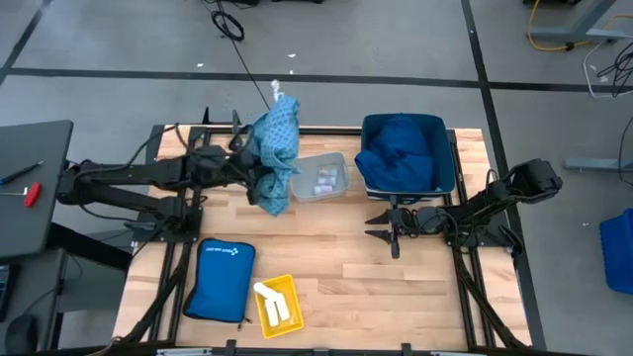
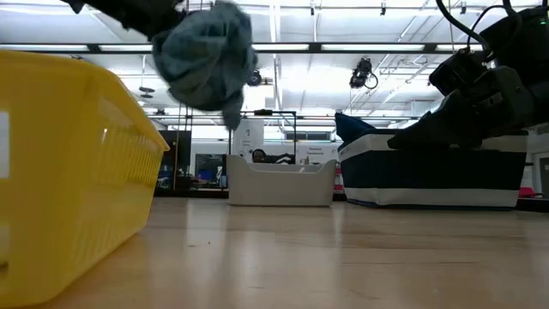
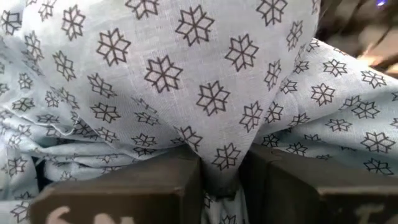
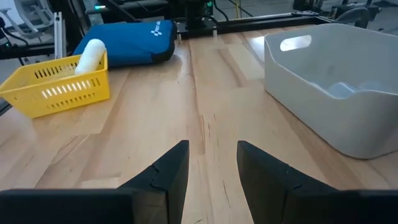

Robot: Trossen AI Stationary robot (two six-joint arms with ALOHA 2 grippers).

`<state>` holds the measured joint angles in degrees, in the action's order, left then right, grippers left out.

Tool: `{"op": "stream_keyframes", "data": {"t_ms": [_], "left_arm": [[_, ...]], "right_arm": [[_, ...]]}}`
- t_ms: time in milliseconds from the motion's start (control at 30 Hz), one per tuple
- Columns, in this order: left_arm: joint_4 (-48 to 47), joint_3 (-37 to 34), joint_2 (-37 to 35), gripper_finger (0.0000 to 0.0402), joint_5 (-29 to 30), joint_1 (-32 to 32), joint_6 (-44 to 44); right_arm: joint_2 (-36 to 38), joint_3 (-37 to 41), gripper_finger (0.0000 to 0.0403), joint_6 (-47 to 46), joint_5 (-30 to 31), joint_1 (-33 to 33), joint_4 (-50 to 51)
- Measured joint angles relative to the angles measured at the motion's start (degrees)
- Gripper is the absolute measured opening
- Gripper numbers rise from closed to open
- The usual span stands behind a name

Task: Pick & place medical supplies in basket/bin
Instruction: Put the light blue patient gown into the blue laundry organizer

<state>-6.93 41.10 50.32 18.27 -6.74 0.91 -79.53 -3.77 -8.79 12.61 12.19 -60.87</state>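
Two arms show in the high view, and only the left is busy: the left pincer [image 1: 249, 170] holds the light blue patterned cloth [image 1: 276, 148] up in the air near the table's [image 1: 346, 267] far edge, just beside the white bin [image 1: 321, 178]. The navy cloth [image 1: 401, 153] already fills the dark basket [image 1: 445, 133] at the far right corner. The right pincer [image 1: 388, 225] waits low, its fingers parted, holding nothing. White rolls [image 1: 269, 299] lie in a yellow basket [image 1: 275, 302] by the near edge, next to a blue pouch [image 1: 220, 280].

From the low view, the cloth [image 2: 206, 56] hangs bunched well above the table, a tail drooping beneath it — that loose tail is the likely trouble. If the arm swings toward a bin, I judge the tail could drag over a rim or drape outside it on release.

The left wrist view shows a narrow fold of cloth [image 3: 186, 81] nipped between the closed fingers [image 3: 124, 193] — a thin bite, so a jerk might let it slip.

In the right wrist view, the parted fingers [image 4: 168, 171] face the bare table; the white bin [image 4: 336, 87] sits near.
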Motion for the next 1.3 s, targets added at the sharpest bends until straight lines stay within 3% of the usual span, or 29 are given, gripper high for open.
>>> {"op": "stream_keyframes", "data": {"t_ms": [200,433,533,700,933,1300], "left_arm": [[18.97,0.05,7.13,0.0057,-6.24,-0.28,6.92],[45.21,0.13,24.76,0.0057,-17.42,-3.93,11.94],[50.97,3.12,31.85,0.0057,-21.78,-6.00,11.78],[47.78,13.71,42.15,0.0057,-26.24,-8.08,13.26],[30.61,32.74,52.55,0.0057,-32.26,-10.40,19.73],[14.07,54.15,65.33,0.0057,-32.80,-11.00,34.83]], "right_arm": [[0.00,0.00,0.0144,-0.68,-0.47,0.01,-0.04],[0.00,0.00,0.0144,-1.06,-1.34,0.00,-0.17],[0.00,0.00,0.0144,-1.06,-1.48,0.00,-0.17],[0.00,0.00,0.0144,-1.06,-1.49,0.00,-0.19],[0.00,0.00,0.0144,-1.08,-1.47,0.01,-0.21],[0.00,0.00,0.0144,-1.43,-1.45,0.01,-0.12]]}}
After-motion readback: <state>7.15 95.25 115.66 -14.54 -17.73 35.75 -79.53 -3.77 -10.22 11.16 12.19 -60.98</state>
